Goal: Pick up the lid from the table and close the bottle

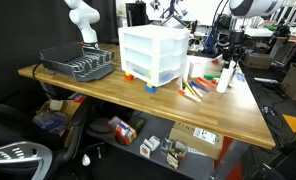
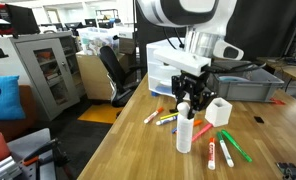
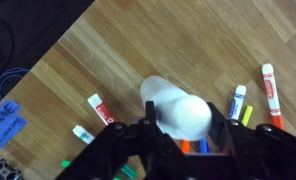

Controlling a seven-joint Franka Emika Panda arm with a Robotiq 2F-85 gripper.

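The white bottle (image 1: pixel 224 78) stands upright among markers near the table's end; it also shows in an exterior view (image 2: pixel 186 138). In the wrist view its body (image 3: pixel 156 92) runs away beneath the jaws. My gripper (image 3: pixel 188 128) hangs right above the bottle's top (image 2: pixel 193 102), also seen in an exterior view (image 1: pixel 229 58). Its fingers are closed against both sides of a small round white lid (image 3: pixel 188 114), held over the neck. I cannot tell whether the lid touches the neck.
Coloured markers (image 2: pixel 228 150) lie around the bottle, more in the wrist view (image 3: pixel 268 85). A white open square container (image 2: pixel 220 110) stands close behind. A white drawer unit (image 1: pixel 155 52) and a black dish rack (image 1: pixel 78 63) sit further along the table.
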